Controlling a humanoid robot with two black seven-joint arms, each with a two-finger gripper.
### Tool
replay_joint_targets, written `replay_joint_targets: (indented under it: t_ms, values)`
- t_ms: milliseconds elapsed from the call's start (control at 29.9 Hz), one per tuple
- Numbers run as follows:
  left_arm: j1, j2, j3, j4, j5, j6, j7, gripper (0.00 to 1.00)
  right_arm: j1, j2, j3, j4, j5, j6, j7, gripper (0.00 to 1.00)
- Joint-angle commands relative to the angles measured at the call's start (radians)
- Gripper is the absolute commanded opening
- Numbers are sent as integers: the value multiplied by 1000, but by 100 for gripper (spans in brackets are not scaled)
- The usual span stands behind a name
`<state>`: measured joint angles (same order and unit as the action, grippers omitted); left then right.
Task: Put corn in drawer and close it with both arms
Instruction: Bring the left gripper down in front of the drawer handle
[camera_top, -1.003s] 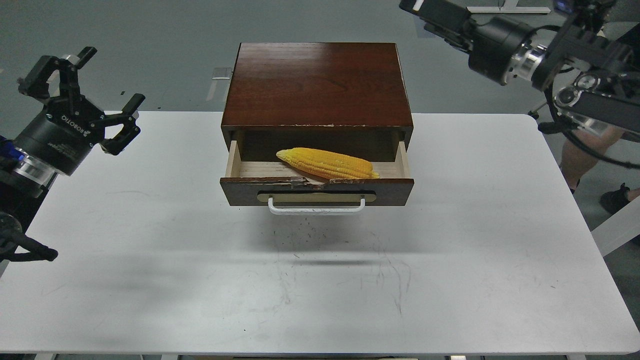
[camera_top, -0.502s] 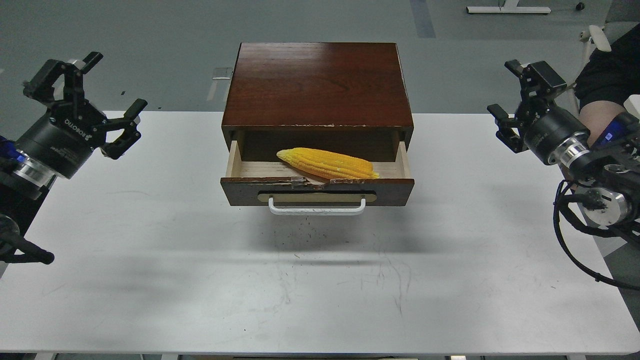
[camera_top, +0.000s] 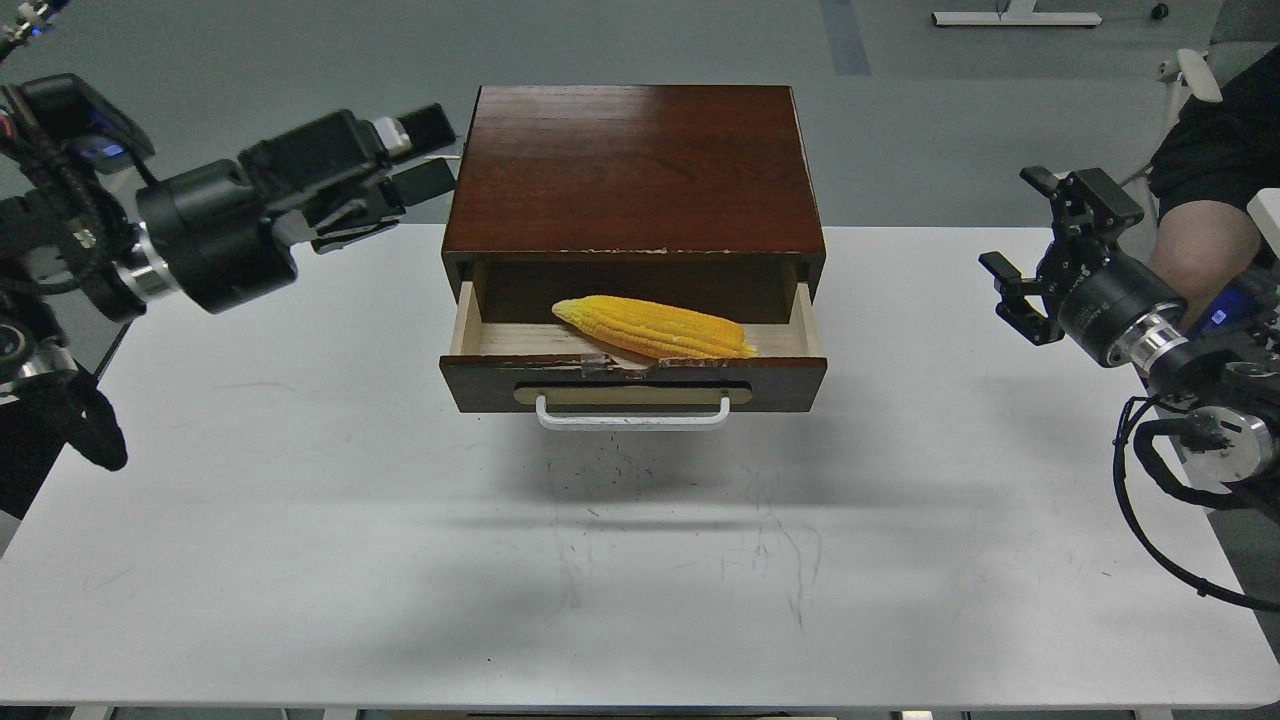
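Observation:
The yellow corn (camera_top: 655, 328) lies lengthwise inside the drawer (camera_top: 790, 372), which stands pulled partly out of the dark wood cabinet (camera_top: 635, 170). The drawer's white bar handle (camera_top: 633, 418) faces me. My left gripper (camera_top: 435, 150) is open and empty; it points right, in the air just beside the cabinet's left rear top corner. My right gripper (camera_top: 1012, 222) is open and empty, above the table's right edge, well to the right of the drawer.
The cabinet stands at the back middle of the white table (camera_top: 300, 520). A person's leg (camera_top: 1200, 240) shows behind my right arm at the right edge. Loose black cables (camera_top: 1150, 500) hang from the right arm.
My left arm has swung up and to the right, so its gripper now points at the cabinet's left side. My right gripper has dropped a lot. The corn and drawer have not moved.

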<state>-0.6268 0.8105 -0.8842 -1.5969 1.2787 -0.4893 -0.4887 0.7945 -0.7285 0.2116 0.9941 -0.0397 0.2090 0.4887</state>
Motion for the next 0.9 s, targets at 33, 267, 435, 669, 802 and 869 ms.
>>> replay_joint_targets:
  t_ms: [33, 267, 435, 669, 802, 869]
  values:
    - [-33, -100, 11, -64, 353, 1, 0, 100, -15, 0, -3, 0, -2, -3, 0, 100]
    - [-63, -247, 169, -80, 568, 1, 0, 94, -41, -2, -3, -8, -3, -2, 0, 100]
    - [-54, -266, 254, -80, 579, 1, 0, 65, -52, -2, -3, -17, -3, -2, 0, 100]
    - [-5, -277, 326, -72, 547, 1, 0, 0, -58, -2, -5, -17, -3, -2, 0, 100]
    - [84, -277, 323, -37, 301, 6, 42, 0, -64, -2, -5, -17, -3, 0, 0, 100]
    - [98, -275, 320, -24, 235, 6, 78, 0, -64, -2, -5, -17, -3, 0, 0, 100]
